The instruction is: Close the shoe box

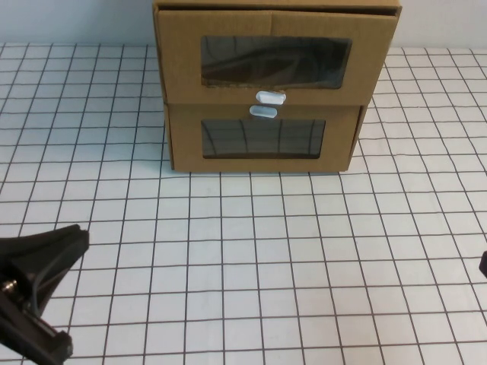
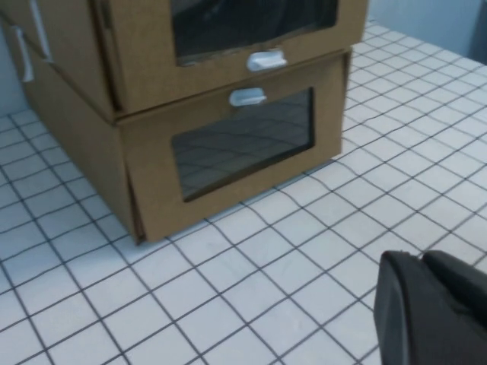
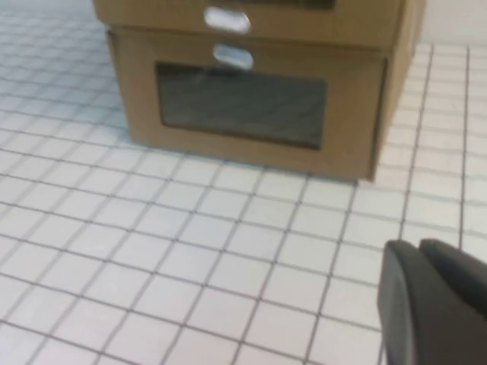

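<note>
Well ahead of the left gripper point(image 1: 34, 293), at the far side of the white grid table point(image 1: 251, 258), two cardboard boxes sit stacked. The shoe box point(image 1: 275, 53) is the upper one, wide window, white pull tab point(image 1: 270, 97) at its lower edge; its front juts fwd past the lower box point(image 1: 262, 141), so it's not pushed home. Lower box's tab point(image 1: 263, 112) sits just under the upper tab. Left gripper hangs high at the near-left corner, well apart from the boxes, holding nothing; can't tell how wide it's spread. Right gripper point(image 1: 483, 264) is only a sliver at the right edge, also far from the boxes; can't tell its opening either.
</note>
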`<control>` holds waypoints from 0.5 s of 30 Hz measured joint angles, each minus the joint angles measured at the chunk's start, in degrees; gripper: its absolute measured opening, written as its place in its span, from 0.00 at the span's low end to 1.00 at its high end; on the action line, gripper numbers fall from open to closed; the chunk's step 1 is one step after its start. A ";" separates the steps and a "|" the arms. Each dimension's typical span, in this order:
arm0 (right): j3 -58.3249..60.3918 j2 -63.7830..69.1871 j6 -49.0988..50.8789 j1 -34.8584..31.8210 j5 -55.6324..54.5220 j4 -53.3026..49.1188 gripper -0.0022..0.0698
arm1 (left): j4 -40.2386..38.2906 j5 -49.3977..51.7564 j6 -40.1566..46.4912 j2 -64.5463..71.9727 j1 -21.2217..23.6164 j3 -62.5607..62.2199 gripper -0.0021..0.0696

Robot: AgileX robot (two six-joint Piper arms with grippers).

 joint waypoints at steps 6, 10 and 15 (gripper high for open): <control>0.84 -0.26 0.00 0.00 -0.74 0.22 0.01 | 0.36 -4.98 0.23 -0.12 0.00 2.32 0.02; 0.84 -0.38 0.00 0.00 -0.76 0.34 0.01 | 0.36 -5.33 0.23 -0.12 0.00 2.32 0.02; 0.84 -0.38 0.00 0.00 2.08 0.46 0.01 | 0.36 -5.44 0.23 -0.12 0.00 2.32 0.02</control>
